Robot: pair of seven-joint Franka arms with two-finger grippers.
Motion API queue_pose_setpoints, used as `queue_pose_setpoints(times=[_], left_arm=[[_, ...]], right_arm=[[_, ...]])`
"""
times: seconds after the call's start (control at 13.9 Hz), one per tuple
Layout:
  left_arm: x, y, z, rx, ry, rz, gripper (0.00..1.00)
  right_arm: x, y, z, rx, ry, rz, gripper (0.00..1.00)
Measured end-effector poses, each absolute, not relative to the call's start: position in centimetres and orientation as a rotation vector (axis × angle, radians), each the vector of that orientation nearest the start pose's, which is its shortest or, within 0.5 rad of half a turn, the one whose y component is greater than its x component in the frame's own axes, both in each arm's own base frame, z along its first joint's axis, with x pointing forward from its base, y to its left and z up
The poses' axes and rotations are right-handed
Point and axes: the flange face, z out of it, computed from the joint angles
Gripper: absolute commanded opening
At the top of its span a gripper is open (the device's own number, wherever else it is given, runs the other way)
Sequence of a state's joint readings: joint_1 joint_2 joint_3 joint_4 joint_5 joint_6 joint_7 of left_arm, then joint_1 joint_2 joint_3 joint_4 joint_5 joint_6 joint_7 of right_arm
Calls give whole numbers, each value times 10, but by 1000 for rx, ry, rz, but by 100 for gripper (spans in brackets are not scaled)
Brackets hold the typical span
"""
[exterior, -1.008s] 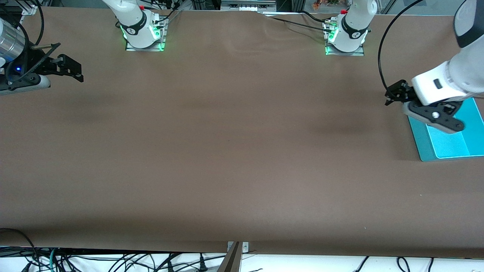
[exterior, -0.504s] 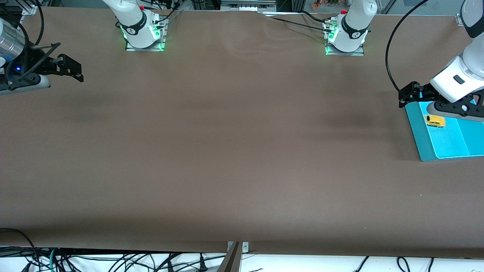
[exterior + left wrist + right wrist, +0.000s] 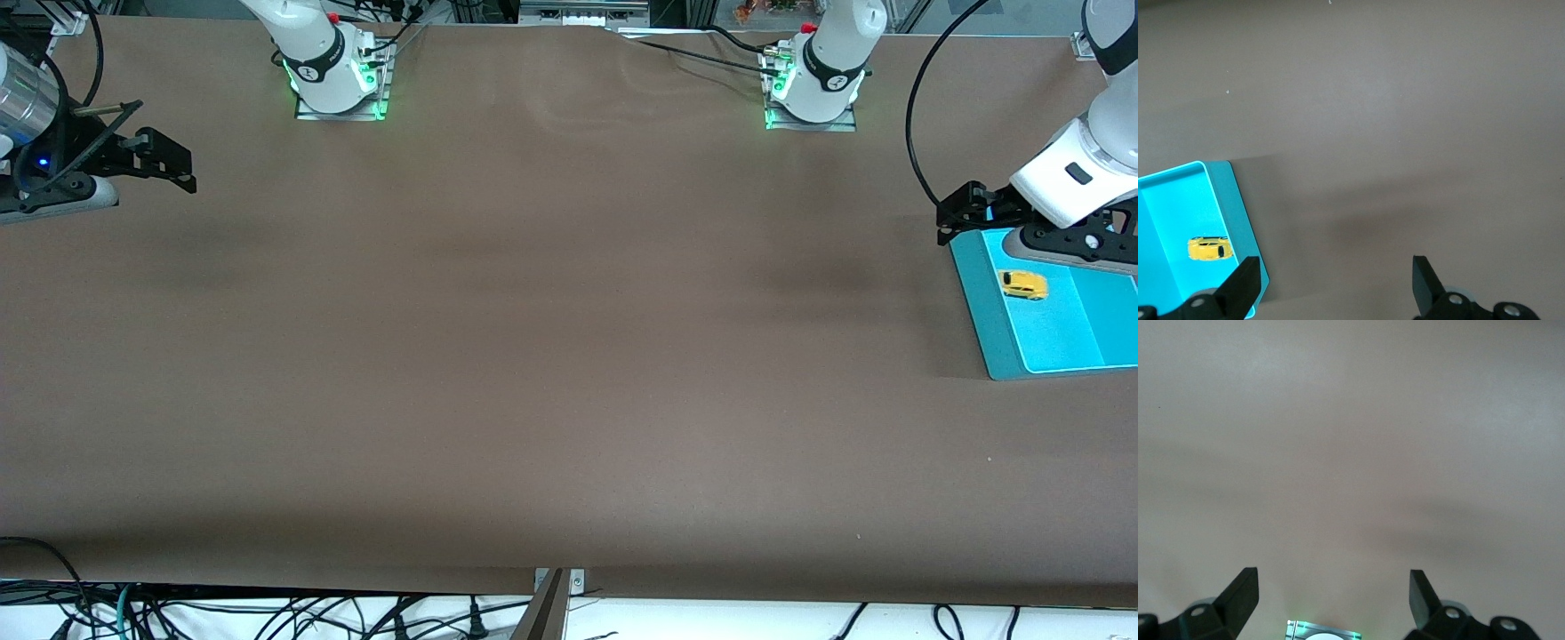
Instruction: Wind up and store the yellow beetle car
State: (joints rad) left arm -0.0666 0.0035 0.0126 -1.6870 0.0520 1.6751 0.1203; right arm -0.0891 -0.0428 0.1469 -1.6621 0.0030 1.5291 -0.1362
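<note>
The yellow beetle car (image 3: 1023, 284) lies in the teal tray (image 3: 981, 307) at the left arm's end of the table. It also shows in the left wrist view (image 3: 1208, 249), inside the tray (image 3: 1237, 207) near its corner. My left gripper (image 3: 965, 213) is open and empty, up in the air over the tray's corner farthest from the front camera; its jaws (image 3: 1336, 283) stand wide apart over the tray's edge and bare table. My right gripper (image 3: 169, 164) waits open and empty over the right arm's end of the table (image 3: 1333, 593).
The brown table (image 3: 551, 338) spreads between the two arms. The right arm's base (image 3: 336, 76) and the left arm's base (image 3: 811, 89) stand at the table's edge farthest from the front camera. Cables hang below the nearest edge.
My left gripper has shifted a little over the tray, and the yellow car it covered now shows lying in the tray. The right arm has not moved.
</note>
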Motion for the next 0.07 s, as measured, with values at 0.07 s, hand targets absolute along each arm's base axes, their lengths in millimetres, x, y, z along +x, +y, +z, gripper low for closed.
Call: queue_pose_setpoints(times=[0.07], left_arm=[[560, -26, 577, -3078, 281, 26, 100]], right_arm=[[534, 33, 601, -3123, -304, 143, 100]])
